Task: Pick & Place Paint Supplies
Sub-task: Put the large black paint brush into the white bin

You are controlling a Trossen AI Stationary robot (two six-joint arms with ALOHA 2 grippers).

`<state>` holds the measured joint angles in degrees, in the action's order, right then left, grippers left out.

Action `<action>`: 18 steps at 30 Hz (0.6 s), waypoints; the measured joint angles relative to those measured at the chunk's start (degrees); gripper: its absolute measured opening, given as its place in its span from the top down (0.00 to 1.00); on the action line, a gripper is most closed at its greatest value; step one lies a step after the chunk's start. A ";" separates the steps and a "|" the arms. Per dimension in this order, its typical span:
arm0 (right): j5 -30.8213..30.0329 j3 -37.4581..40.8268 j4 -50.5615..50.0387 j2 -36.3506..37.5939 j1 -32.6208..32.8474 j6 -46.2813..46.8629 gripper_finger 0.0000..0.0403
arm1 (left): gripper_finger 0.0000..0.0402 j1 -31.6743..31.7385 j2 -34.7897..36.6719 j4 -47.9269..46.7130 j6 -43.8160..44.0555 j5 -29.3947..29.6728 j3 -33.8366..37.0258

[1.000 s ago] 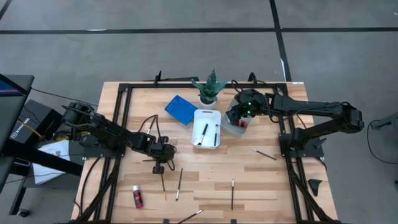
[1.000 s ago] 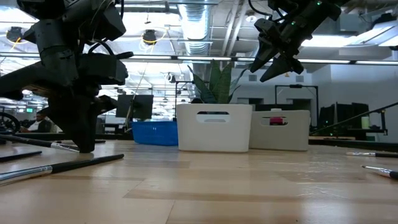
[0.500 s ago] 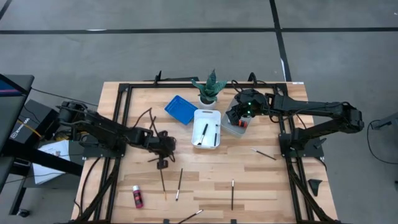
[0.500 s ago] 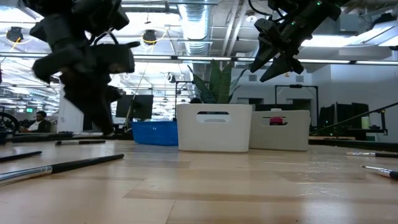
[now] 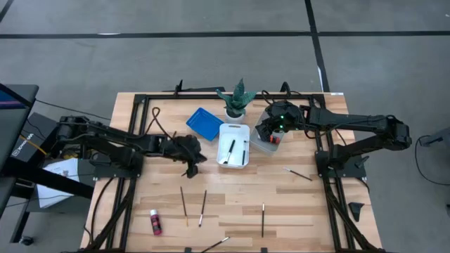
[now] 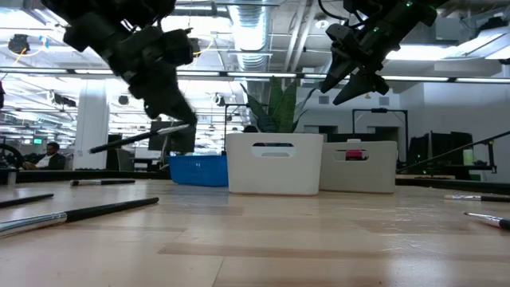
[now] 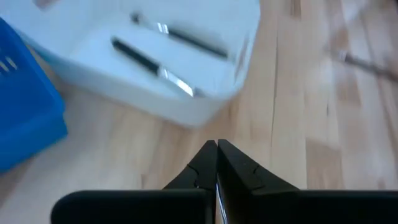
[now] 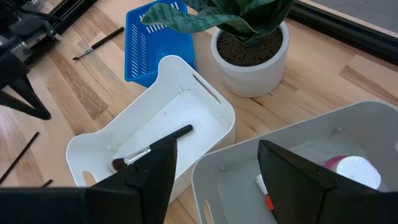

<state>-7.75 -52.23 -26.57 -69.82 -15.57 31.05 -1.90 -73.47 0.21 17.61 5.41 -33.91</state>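
Note:
My left gripper (image 5: 191, 163) hangs above the table just left of the white tray (image 5: 234, 145), shut on a thin dark paintbrush (image 6: 119, 144). Two brushes (image 7: 155, 62) lie inside that tray. My right gripper (image 8: 217, 180) is open over the grey tray (image 8: 249, 168), which holds a pink bottle with a white cap (image 8: 348, 171). More brushes lie flat on the wood (image 5: 183, 205) (image 5: 202, 207) (image 5: 263, 219) (image 5: 298, 173). Another pink bottle (image 5: 155, 222) lies near the table's near left corner. My left gripper pinches the paintbrush near one end (image 6: 177, 129) between its two shut fingers (image 7: 205, 163), coming down from above. The brush is lifted clear of the table and sticks out roughly level, its long free part (image 6: 111, 146) drooping slightly.
A blue tray (image 5: 204, 124) and a potted plant (image 5: 237, 98) stand at the far side beside the white tray. A black metal frame (image 5: 137, 140) runs along the table's left, right and far edges. One brush (image 5: 214, 244) lies at the near edge. Open wood lies between the trays and the loose brushes.
My left gripper has risen from the table and travelled toward the far edge and right, nearing the white tray, carrying a brush that lay on the wood a second ago and now hangs lifted clear. The right arm has kept still.

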 joint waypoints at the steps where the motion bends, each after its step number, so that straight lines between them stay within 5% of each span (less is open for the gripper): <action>1: 0.00 0.00 0.00 0.00 0.00 0.00 0.45 | 1.00 0.61 0.00 1.36 0.27 -0.02 -0.01; 18: -0.46 0.00 0.02 -0.02 -0.74 -0.02 0.45 | 1.00 8.44 0.00 16.29 5.38 4.91 -0.04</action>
<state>-8.21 -52.23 -26.55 -69.84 -16.32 31.03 6.53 -73.47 16.50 22.99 10.32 -33.95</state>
